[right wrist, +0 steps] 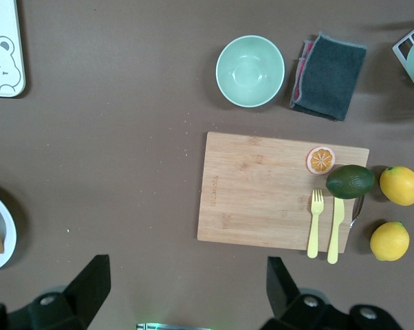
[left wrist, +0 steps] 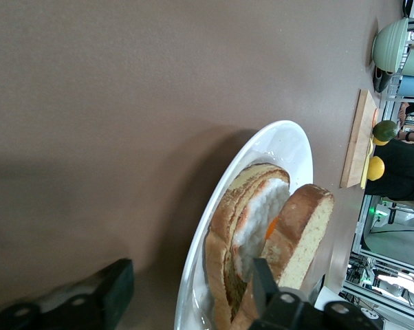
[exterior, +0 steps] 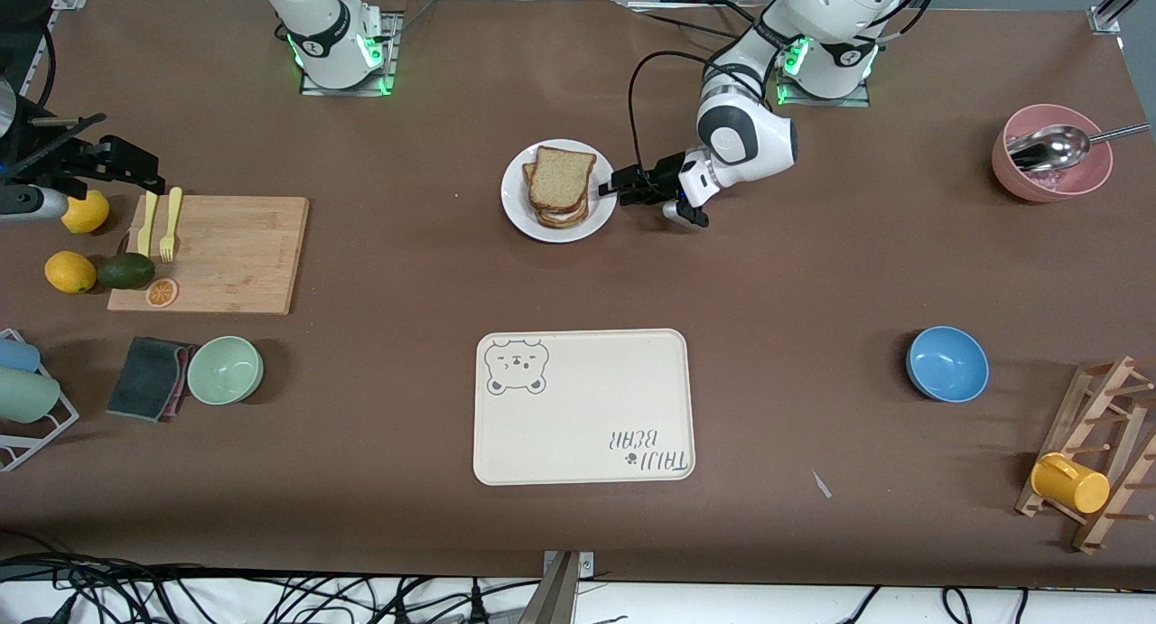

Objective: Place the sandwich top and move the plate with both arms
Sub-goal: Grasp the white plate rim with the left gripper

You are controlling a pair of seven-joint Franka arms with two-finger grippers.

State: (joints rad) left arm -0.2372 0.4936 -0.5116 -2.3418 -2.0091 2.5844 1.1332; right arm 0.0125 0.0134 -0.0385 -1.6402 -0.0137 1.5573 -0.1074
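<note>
The white plate [exterior: 519, 213] lies near the robots' bases, between the two arms. A stacked sandwich lies on it, with the sandwich top [exterior: 560, 177], a speckled brown slice, uppermost. My left gripper [exterior: 614, 189] reaches in low at the plate's edge toward the left arm's end. In the left wrist view the left gripper [left wrist: 190, 282] is open and straddles the plate's rim [left wrist: 282, 141]: one finger is outside over the table, the other at the rim, short of the sandwich. My right gripper [right wrist: 186, 275] hangs open and empty, high above the table beside the cutting board [right wrist: 262, 196].
A cream bear-printed tray [exterior: 582, 407] lies nearer the front camera than the plate. A blue bowl [exterior: 946, 364], a pink bowl with a spoon [exterior: 1052, 154] and a mug rack [exterior: 1093, 461] are toward the left arm's end. The cutting board [exterior: 217, 254] and a green bowl [exterior: 226, 369] are toward the right arm's end.
</note>
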